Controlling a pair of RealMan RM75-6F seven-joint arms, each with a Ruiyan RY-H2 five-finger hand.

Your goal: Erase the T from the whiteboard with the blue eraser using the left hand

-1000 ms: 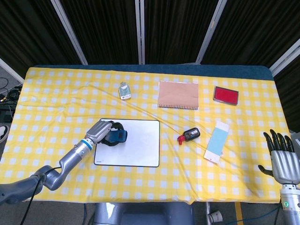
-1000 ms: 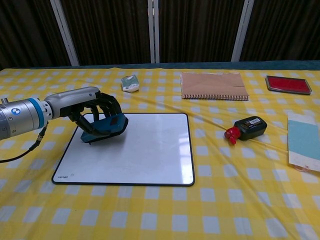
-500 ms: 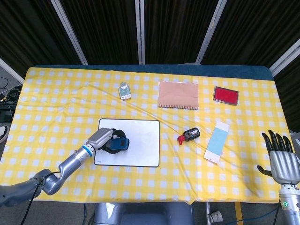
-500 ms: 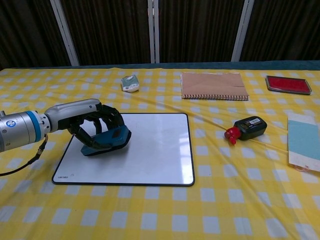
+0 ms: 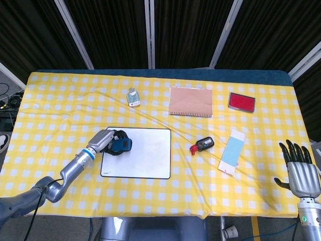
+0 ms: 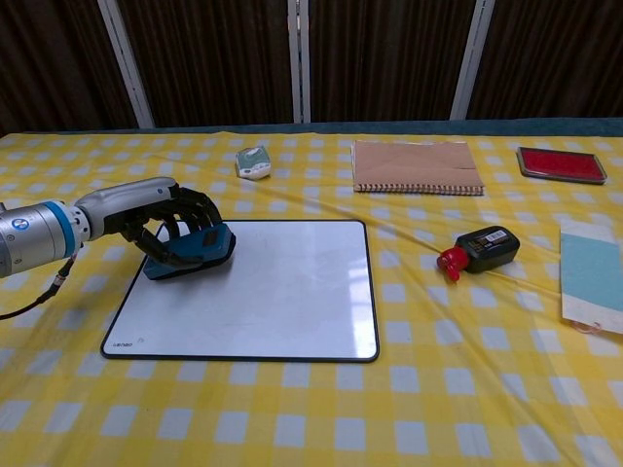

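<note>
The whiteboard (image 5: 145, 160) (image 6: 282, 292) lies flat on the yellow checked cloth, and its white face shows no mark in either view. My left hand (image 5: 111, 141) (image 6: 175, 229) grips the blue eraser (image 5: 122, 145) (image 6: 195, 251) and presses it on the board's far left corner area. My right hand (image 5: 300, 168) shows only in the head view, at the table's near right edge, with fingers spread and holding nothing.
A brown notebook (image 5: 190, 101) (image 6: 417, 166), a red pad (image 5: 242, 102) (image 6: 560, 163), a small green-white item (image 5: 133, 97) (image 6: 253, 161), a black bottle with a red cap (image 5: 202, 145) (image 6: 480, 249) and a light blue card (image 5: 232, 152) (image 6: 592, 272) lie around the board.
My left hand slid the eraser down the board toward its near edge, then back up and left to the far left corner. The right hand barely moved.
</note>
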